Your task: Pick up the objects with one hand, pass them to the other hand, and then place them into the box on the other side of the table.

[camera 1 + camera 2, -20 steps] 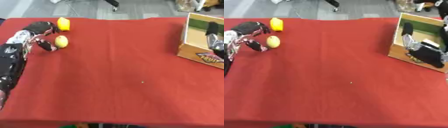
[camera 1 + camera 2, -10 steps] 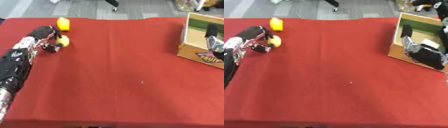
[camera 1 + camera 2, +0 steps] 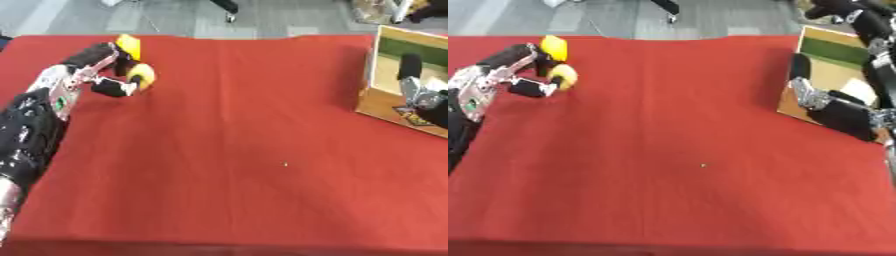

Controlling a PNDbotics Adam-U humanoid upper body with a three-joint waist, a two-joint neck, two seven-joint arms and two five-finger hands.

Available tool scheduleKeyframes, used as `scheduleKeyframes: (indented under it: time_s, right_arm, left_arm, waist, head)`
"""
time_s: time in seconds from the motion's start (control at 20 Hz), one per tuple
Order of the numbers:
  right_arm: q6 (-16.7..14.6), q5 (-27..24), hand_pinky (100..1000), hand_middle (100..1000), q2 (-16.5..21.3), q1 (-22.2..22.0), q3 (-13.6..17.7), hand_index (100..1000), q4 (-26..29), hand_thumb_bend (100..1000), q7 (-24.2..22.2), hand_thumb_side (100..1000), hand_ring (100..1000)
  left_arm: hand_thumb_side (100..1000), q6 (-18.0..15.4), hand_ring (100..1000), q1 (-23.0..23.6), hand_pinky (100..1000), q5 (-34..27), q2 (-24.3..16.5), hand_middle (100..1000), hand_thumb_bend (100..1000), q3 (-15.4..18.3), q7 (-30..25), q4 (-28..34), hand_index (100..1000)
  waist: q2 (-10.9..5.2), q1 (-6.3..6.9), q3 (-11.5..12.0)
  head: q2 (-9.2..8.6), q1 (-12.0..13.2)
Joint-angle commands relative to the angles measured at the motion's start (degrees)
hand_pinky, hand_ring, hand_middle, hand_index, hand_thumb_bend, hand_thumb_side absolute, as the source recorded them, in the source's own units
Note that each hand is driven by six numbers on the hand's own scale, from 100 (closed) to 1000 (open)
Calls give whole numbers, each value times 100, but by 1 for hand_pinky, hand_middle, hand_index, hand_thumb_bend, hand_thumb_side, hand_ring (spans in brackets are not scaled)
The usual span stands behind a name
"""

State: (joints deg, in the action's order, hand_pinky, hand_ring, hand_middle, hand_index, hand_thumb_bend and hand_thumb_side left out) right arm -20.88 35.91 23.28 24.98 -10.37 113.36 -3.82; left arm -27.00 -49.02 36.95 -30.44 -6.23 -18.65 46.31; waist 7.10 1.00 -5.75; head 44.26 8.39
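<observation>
Gripping round yellow object [image 3: 143, 75], left hand [image 3: 98, 70]

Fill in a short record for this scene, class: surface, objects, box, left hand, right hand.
surface: red cloth-covered table
objects: two yellow objects, near one, far one, at far left
box: open cardboard box at the right edge
left hand: black left hand, fingers curled around the near yellow object
right hand: black right hand at the box, fingers unclear

Your left hand [image 3: 92, 75] is lying far left on the table [image 3: 227, 150], two objects [image 3: 140, 75] just beside it; the box [image 3: 398, 102] is sitting far right.
</observation>
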Motion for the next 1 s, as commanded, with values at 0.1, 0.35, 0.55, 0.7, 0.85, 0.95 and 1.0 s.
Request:
scheduleKeyframes:
  time_s: [0.1, 0.35, 0.55, 0.7, 0.85, 0.95, 1.0]
  right_arm:
    - [-644, -85, 870, 696, 416, 300, -483, 841, 124, 100, -413, 228, 838]
    - [-1120, -185, 873, 709, 559, 599, -944, 846, 124, 100, -944, 253, 838]
    - [-1186, -215, 874, 722, 544, 741, -1075, 864, 124, 100, -1157, 269, 836]
    - [-1212, -165, 874, 728, 510, 827, -1164, 867, 124, 100, -1261, 288, 838]
    - [-1241, -165, 875, 730, 476, 841, -1250, 870, 123, 100, -1393, 310, 842]
    - [-1241, -178, 874, 729, 466, 814, -1250, 870, 123, 100, -1440, 311, 842]
    - [-1239, -180, 875, 730, 466, 805, -1245, 870, 123, 100, -1454, 311, 842]
  left_arm:
    - [558, 89, 472, -79, 676, -2025, -261, 387, 100, -790, -1274, 645, 488]
    - [632, 1049, 467, -35, 677, -3771, -154, 379, 100, -1461, -2320, 1450, 479]
    - [683, 1723, 471, -58, 683, -4511, -52, 383, 100, -1793, -2782, 2035, 484]
    - [666, 2052, 476, -98, 688, -4774, 29, 389, 100, -1952, -2967, 2315, 491]
    - [696, 2077, 508, -126, 700, -4640, 10, 435, 100, -2011, -3046, 2509, 543]
    - [643, 1799, 561, -153, 723, -4152, -95, 505, 100, -1945, -2963, 2666, 639]
    - [588, 1530, 614, -161, 751, -3753, -158, 578, 100, -1895, -2869, 2786, 720]
  waist:
    - [-124, 5, 48]
    - [-133, 2, 86]
    - [-128, -1, 102]
    - [-132, -1, 120]
    - [-139, 0, 128]
    - [-146, 1, 128]
    - [-149, 3, 129]
  head:
    - [-15, -67]
    - [-15, -141]
    - [-15, -174]
    - [-15, -207]
    - [-15, -224]
    - [-15, -231]
    - [-15, -238]
